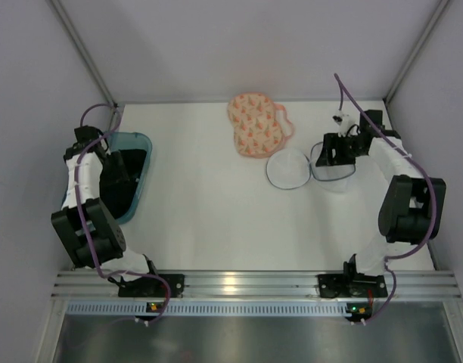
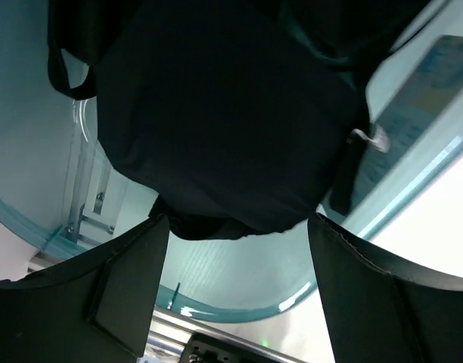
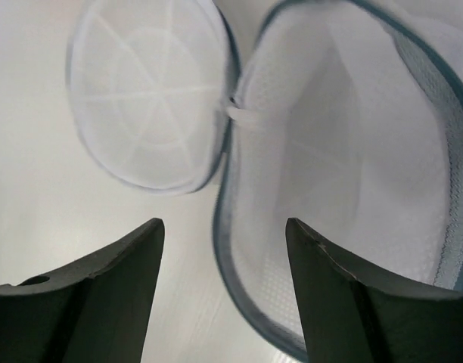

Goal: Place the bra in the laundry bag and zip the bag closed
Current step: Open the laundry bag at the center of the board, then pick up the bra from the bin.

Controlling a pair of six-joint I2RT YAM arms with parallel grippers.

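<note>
The black bra (image 2: 216, 113) lies in the teal bin (image 2: 239, 265) at the table's left, seen as a dark mass (image 1: 130, 172) in the top view. My left gripper (image 2: 237, 223) reaches down into the bin, its jaws open, and the bra's lower edge sits right at the fingertips (image 2: 152, 234) without being clamped. A cloth item (image 1: 254, 125), cream-peach with small triangles and a pink loop, lies at the far middle of the table, away from both grippers. My right gripper (image 3: 224, 223) stands open over the rim of the white mesh laundry bag.
The white translucent laundry bag (image 1: 334, 175) with a dark rim lies open at the right, its round lid (image 1: 287, 168) flat beside it. The teal bin's rim (image 1: 141, 140) stands by the left wall. Booth walls close in on the left, right and back.
</note>
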